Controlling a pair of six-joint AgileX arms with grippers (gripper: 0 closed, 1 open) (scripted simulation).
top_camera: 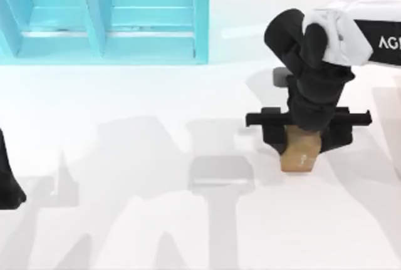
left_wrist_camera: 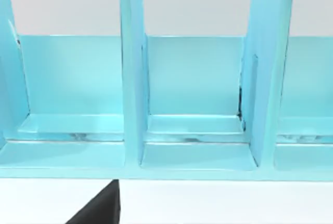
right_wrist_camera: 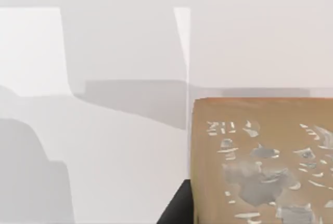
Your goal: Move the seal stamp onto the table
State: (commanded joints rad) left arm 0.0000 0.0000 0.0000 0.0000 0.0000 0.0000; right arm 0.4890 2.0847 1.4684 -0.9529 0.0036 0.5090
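Where the glossy white table (top_camera: 125, 157) spreads smooth at right of centre in the top view, one seal stamp (top_camera: 299, 154) sits: tan-brown, blocky, matte, with pale flecked marks on one face. Right gripper (top_camera: 301, 133) straddles it, black fingers clenched on its sides. Left arm (top_camera: 9, 182) parked at left edge. One turquoise shelf unit (top_camera: 106, 13), upper left.

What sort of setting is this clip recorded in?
Most likely a rendered tabletop test bench, not a real room: a bare glossy white table, a turquoise shelf unit at the back, and the right gripper over a tan seal stamp.
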